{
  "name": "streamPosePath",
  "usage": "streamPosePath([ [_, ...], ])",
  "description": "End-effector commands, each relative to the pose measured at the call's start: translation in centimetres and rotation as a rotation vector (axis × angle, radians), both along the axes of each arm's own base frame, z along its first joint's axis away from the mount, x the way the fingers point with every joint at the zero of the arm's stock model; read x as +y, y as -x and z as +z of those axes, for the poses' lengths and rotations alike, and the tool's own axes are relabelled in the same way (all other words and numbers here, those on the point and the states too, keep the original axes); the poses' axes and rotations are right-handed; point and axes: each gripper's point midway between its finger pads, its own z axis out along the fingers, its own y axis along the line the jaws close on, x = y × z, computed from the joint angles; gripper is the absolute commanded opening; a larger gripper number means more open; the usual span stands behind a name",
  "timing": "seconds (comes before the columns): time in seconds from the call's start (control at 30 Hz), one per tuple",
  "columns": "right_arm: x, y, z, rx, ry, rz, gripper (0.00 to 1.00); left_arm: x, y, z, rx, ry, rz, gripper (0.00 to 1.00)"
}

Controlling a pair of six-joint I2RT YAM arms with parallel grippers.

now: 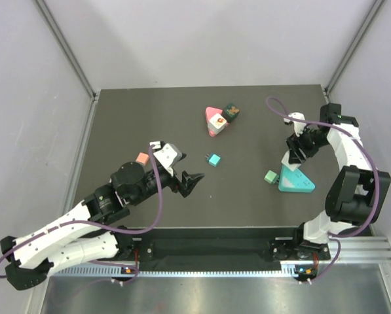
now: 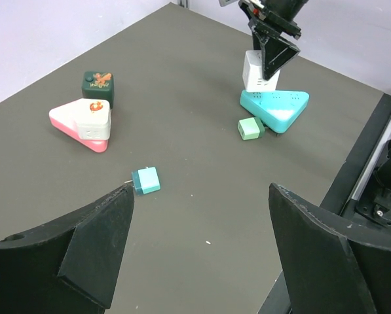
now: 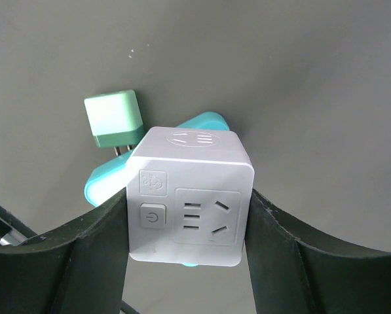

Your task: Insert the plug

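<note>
Right arm, over the teal triangular power strip (image 1: pixel 298 182):
- Jaws pinch a white cube adapter (image 3: pixel 188 196) by two opposite flat sides. Its socket face and power button are turned to the wrist camera.
- The cube is held tilted at the strip's corner farthest from the arm bases. It is not seated, but I cannot tell whether it is resting on the strip or held just above it (its underside and any prongs are hidden).
- Holding it by the flat sides lets the arm bring the cube square to the strip, which suits a straight push down.
- I judge this cube to be the plug in hand and the insertion to be still to come.

Other things, placed from the teal strip:
- A green plug block (image 1: pixel 271 176) lies on the desk (image 1: pixel 247 216), just beside the strip's left edge. It is clear of the jaws.
- A small teal plug (image 2: pixel 146 180) lies loose, well to the left of the strip.
- A pink triangular strip (image 1: pixel 211 112) stands farther off, up and to the left. It carries a white cube of its own, and a dark green cube (image 1: pixel 232 112) is next to it.
- A small pink block (image 1: pixel 142 157) lies far left of the strip.

Left arm, well left of the strip:
- Jaws are spread wide with nothing between them, hanging above the desk and facing the small teal plug.
- The arm looks parked out of the right arm's way, or ready for that plug.
</note>
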Motion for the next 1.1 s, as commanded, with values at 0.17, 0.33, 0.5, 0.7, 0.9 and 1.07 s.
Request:
streamPosePath([
  [0.17, -0.5, -0.5, 1.5, -0.052, -0.058, 0.014, 0.00, -0.8, -0.2, -0.3, 0.009, 0.006, -0.005, 0.88],
  [0.33, -1.0, -0.9, 0.9, -0.042, -0.060, 0.030, 0.00, -1.1, -0.3, -0.6, 0.014, -0.001, -0.008, 0.88],
  [0.5, -1.6, -1.3, 0.0, -0.020, -0.053, 0.022, 0.00, -1.1, -0.5, -1.0, 0.017, -0.013, 0.002, 0.88],
  [0.7, -1.7, -1.2, -0.7, 0.006, -0.055, 0.020, 0.00, -1.2, -0.6, -1.0, 0.014, -0.015, 0.001, 0.88],
  [0.9, -0.8, -1.2, -1.1, 0.022, -0.106, 0.051, 0.00, -1.0, -0.6, -0.8, 0.009, -0.011, 0.007, 0.88],
  [1.07, -0.2, -1.0, -0.7, 0.018, -0.131, 0.059, 0.00, -1.0, -0.5, -0.7, 0.007, -0.007, 0.004, 0.88],
])
